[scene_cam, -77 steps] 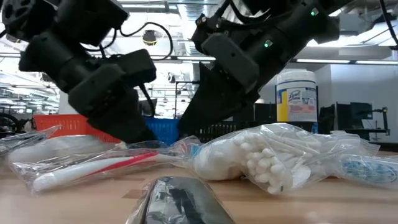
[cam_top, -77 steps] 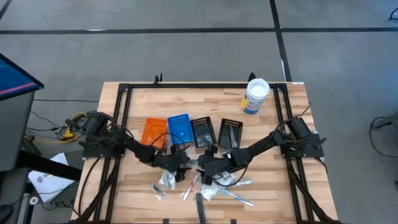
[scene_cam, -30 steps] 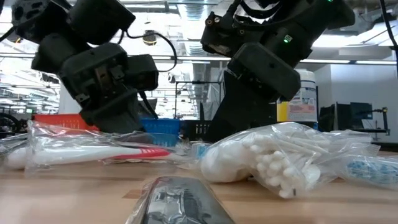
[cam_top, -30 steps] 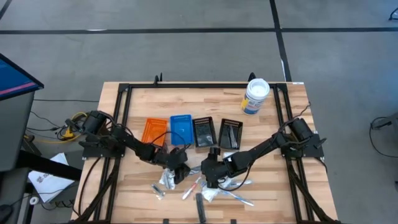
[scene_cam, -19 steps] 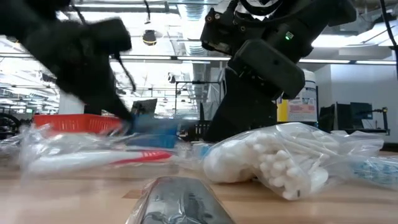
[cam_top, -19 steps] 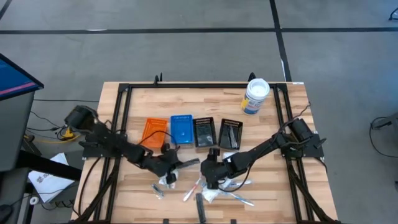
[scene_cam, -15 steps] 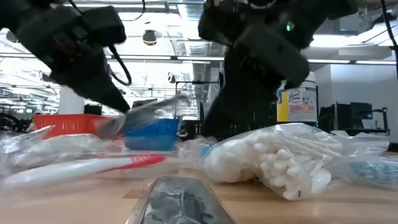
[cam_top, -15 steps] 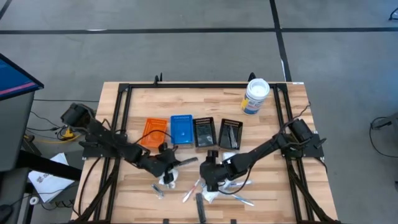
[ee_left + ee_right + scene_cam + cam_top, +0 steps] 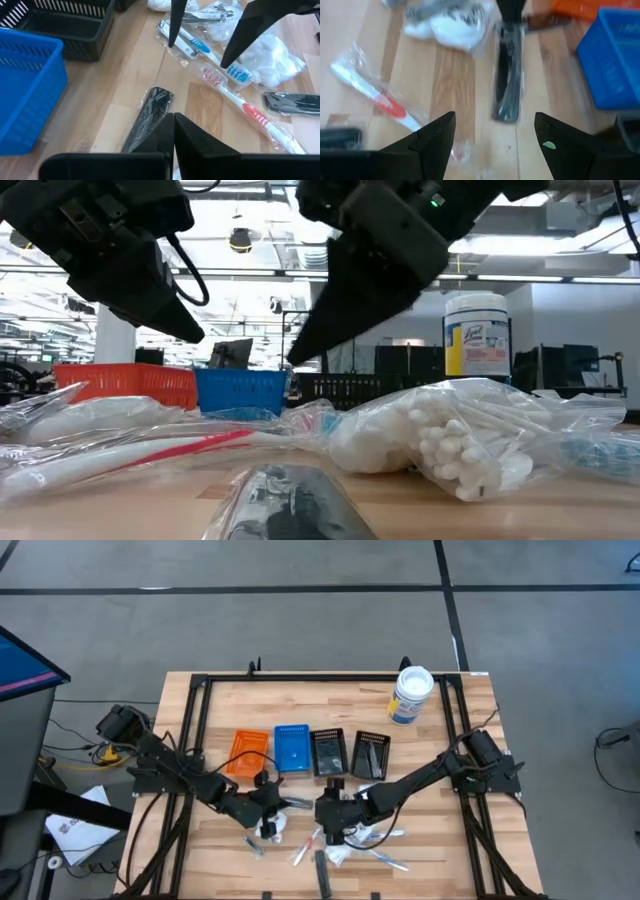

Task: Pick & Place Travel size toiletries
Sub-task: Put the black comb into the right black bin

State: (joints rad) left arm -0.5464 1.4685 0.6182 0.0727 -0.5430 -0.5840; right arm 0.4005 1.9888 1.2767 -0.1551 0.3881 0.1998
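The travel size toiletries lie in a heap [image 9: 335,840] near the table's front: a bag of cotton swabs [image 9: 440,435], a red toothbrush [image 9: 255,115] and a blue toothbrush [image 9: 200,45] in clear wrap, and a black piece [image 9: 290,500]. A clear-wrapped black comb [image 9: 150,112] lies flat on the wood between both grippers. My left gripper [image 9: 174,117] is shut, raised above the comb's near end; nothing hangs from it [image 9: 190,330]. My right gripper [image 9: 495,145] is open, raised and pointing at the comb's [image 9: 509,87] other end.
Behind the grippers stand an orange bin [image 9: 247,750], a blue bin [image 9: 291,746] and two black bins [image 9: 327,751] in a row. A white tub [image 9: 411,693] stands at the far right. Bare wood lies left of the heap.
My left gripper has gone up and toward the table's left edge, after closing. The wrapped comb came out of the heap with it, hung tilted in the air half a second ago, and now lies on the table. My right gripper has risen and shifted left, still open.
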